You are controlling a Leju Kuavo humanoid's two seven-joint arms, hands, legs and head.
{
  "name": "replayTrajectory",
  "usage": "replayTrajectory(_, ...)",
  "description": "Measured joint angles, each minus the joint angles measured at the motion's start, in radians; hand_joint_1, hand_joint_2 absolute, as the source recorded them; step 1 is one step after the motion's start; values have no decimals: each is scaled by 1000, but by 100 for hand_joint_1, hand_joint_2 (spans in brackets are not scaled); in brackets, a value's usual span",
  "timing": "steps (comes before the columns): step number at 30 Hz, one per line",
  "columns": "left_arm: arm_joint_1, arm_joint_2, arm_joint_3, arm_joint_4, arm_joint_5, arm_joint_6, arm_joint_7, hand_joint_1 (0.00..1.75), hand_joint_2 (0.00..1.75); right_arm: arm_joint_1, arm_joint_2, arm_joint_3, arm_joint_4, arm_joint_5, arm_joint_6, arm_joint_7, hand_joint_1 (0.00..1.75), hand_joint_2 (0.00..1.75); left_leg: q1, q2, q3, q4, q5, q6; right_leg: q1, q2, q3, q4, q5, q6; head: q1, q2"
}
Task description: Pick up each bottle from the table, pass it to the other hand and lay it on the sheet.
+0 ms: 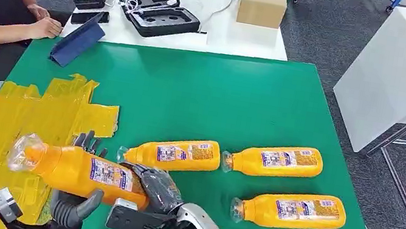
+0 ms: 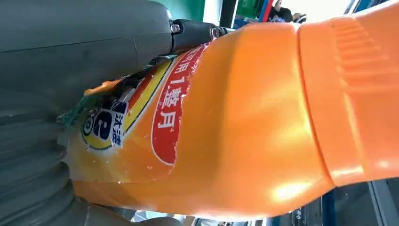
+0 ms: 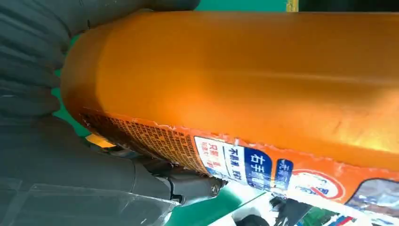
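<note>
A green table [image 1: 240, 96] carries the things. On its left part lies a yellow sheet [image 1: 16, 115], wrinkled, reaching to the table's left edge. Three orange bottles lie on their sides on the green surface: one [image 1: 175, 152] near the sheet, one [image 1: 275, 160] just beside it to the right, their ends almost touching, and one [image 1: 291, 210] closer to the robot. A dark blue folder [image 1: 79, 39] rests at the far left corner. Behind the green table stands a white table [image 1: 249, 39] with a cardboard box [image 1: 262, 3] and an open black case [image 1: 156, 8] on it.

Silver arm, dark grey robot hand [image 1: 154, 190]
</note>
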Motion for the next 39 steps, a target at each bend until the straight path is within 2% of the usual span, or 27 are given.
replayTrajectory(5, 3, 3, -1, 5, 53, -13, 0, 0, 175, 0, 14, 29, 38, 38, 3, -7, 175, 175, 0, 0, 0, 0, 0, 0, 0, 0, -1, 0, 0, 0, 0, 0)
replayTrajectory(6, 6, 7, -1, 9, 60, -16, 0, 7, 175, -1, 17, 35, 48, 44, 1, -8, 175, 175, 0, 0, 0, 0, 0, 0, 0, 0, -1, 0, 0, 0, 0, 0)
replayTrajectory(7, 10, 10, 0, 12, 63, -19, 0, 175, 175, -1, 19, 41, 57, 50, -4, -8, 175, 175, 0, 0, 0, 0, 0, 0, 0, 0, -1, 0, 0, 0, 0, 0)
replayTrajectory(20, 13, 23, 3, 43, 81, -42, -20, 175, 175, -12, 18, 55, 93, 54, -15, -8, 175, 175, 0, 1, -1, 0, 0, 0, 0, 1, -2, 0, 0, 0, 0, 0)
replayTrajectory(21, 12, 23, 3, 45, 81, -44, -23, 175, 175, -11, 18, 55, 93, 55, -15, -8, 157, 175, 0, 1, 0, 0, 0, 0, 0, 1, -2, 0, 0, 0, 0, 0)
replayTrajectory(28, 9, 23, 2, 37, 28, -7, -43, 175, 175, 3, 8, 40, 77, 64, -45, -7, 157, 175, 0, 1, -1, 0, 0, 0, 0, 0, -2, 0, 0, 0, 0, 0)
replayTrajectory(29, 8, 23, 0, 34, 26, -4, -43, 175, 175, 4, 8, 37, 71, 64, -45, -7, 0, 175, 0, 1, -1, 0, 0, 0, 0, 1, -2, 0, 0, 0, 0, 0)
replayTrajectory(30, 8, 23, -3, 31, 23, -2, -43, 175, 175, 6, 6, 35, 66, 65, -45, -7, 0, 0, 0, 1, -1, 0, 0, 0, 0, 1, -2, 0, 0, 0, 0, 0)
replayTrajectory(34, 3, 21, -5, 15, -39, 55, -53, 175, 175, 16, 2, 28, 53, 74, -51, 7, 0, 0, 0, 1, -1, 0, 0, 0, 0, 0, -2, 0, 0, 0, 0, 0)
replayTrajectory(38, -4, 14, 20, -66, -231, 243, -93, 175, 175, 29, -31, -16, -21, 55, -56, 31, 0, 0, 0, 1, -1, 0, 0, 0, 0, 0, -2, 0, 0, 0, 0, 0)
replayTrajectory(39, -7, 15, 34, -96, -330, 327, -103, 175, 175, 26, -43, -33, -44, 42, -47, 36, 0, 0, 0, 0, -1, 0, 0, 0, 0, 0, -2, 0, 0, 0, 0, 0)
